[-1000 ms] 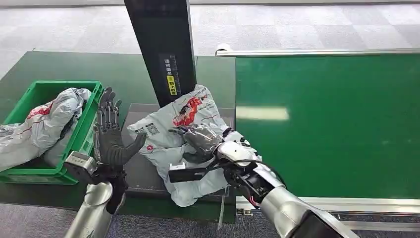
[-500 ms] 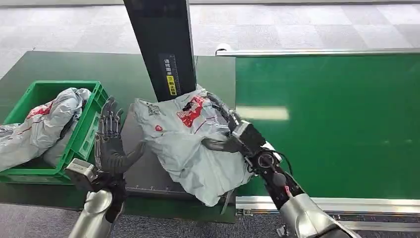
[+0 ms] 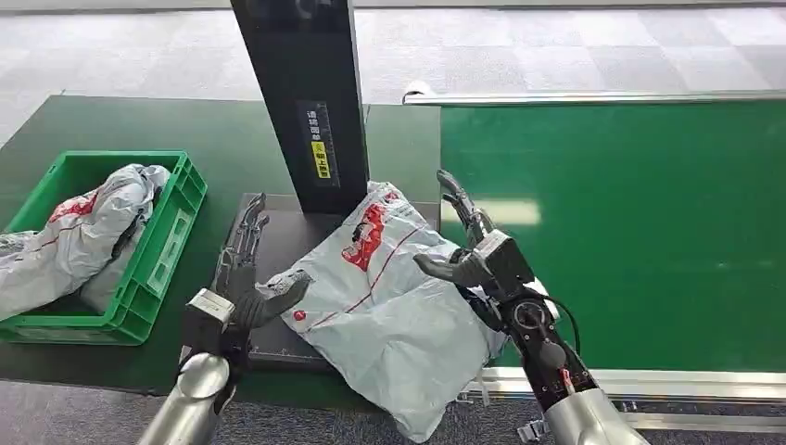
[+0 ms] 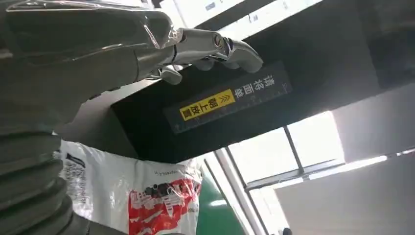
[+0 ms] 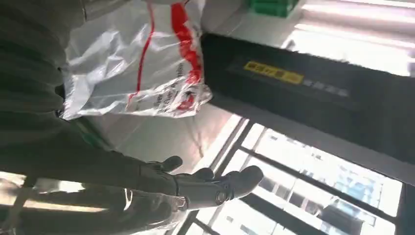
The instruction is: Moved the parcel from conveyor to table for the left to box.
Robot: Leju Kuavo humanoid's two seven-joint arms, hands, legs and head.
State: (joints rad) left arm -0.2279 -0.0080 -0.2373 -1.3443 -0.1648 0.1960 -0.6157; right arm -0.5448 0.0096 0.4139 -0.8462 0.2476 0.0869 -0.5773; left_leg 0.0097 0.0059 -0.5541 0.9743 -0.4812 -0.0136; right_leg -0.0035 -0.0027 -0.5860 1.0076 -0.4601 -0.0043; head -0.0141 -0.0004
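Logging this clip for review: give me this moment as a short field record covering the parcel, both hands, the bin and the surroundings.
parcel: grey mailer with red print, lying on the dark platform at the foot of the black post, its near end hanging past the table edge
left hand: fingers spread, at the parcel's left edge, thumb touching it
right hand: fingers spread, at the parcel's right edge
green bin: left of the platform, holding another grey parcel
conveyor: green belt on the right, bare except for the parcel's right part over its near left corner
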